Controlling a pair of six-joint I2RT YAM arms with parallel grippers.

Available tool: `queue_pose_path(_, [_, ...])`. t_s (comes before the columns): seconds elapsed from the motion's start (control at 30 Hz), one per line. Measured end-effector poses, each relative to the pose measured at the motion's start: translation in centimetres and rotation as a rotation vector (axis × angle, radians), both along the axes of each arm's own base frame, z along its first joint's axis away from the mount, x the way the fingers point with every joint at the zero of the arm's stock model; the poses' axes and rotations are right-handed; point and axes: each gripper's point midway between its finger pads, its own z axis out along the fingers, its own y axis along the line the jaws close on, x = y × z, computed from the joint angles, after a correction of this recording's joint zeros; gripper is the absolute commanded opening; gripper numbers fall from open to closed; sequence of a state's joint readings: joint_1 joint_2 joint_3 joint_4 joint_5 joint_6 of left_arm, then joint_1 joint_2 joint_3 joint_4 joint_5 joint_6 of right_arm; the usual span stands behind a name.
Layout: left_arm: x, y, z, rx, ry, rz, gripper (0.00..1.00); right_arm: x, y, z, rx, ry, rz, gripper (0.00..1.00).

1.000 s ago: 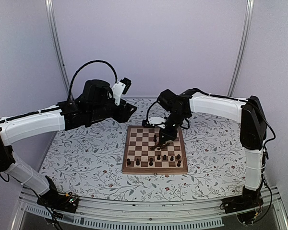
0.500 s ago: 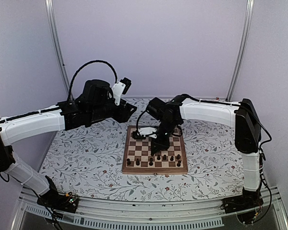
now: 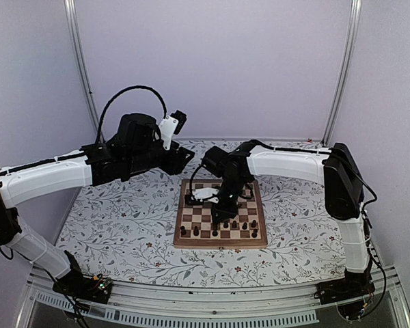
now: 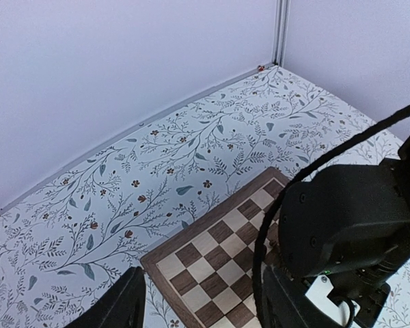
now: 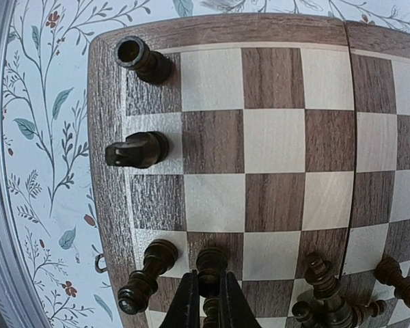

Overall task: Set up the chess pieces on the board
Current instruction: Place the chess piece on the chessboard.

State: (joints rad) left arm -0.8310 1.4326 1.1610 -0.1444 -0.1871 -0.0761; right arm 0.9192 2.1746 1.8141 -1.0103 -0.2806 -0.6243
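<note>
Right gripper [image 5: 206, 281] clenched on dark turned wooden chessman [image 5: 212, 258]; left gripper [image 4: 198, 311] released, empty. Risk: neighbouring pieces [image 5: 147, 270] stand close, so setting down may topple them.

L arm [image 3: 48, 179] & R arm [image 3: 287, 164]: white shells, black joints; black cable [image 3: 126, 92] loop on L arm; R tool [image 5: 206, 275] slim, black.

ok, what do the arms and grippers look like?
Both alike: white shells on the long links, black joints. Left arm has a black cable loop; right arm a thin black cable along top. Left gripper blocky black fingers; right gripper slim dark ones.
</note>
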Motion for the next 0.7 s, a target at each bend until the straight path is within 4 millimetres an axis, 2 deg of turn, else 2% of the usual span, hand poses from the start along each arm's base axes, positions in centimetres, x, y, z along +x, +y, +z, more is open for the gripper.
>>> queue_pose_path(0.2, [0.00, 0.01, 0.02, 0.001, -0.001, 0.000, 0.60, 0.03, -0.06, -0.29, -0.011, -0.006, 0.001, 0.12])
queue_pose_path(0.5, [0.00, 0.01, 0.02, 0.001, -0.001, 0.000, 0.60, 0.07, -0.09, -0.32, -0.016, -0.010, -0.003, 0.35])
queue_pose_path(0.7, [0.02, 0.04, 0.04, 0.001, -0.002, 0.002, 0.60, 0.10, -0.12, -0.30, -0.016, -0.011, -0.004, 0.38])
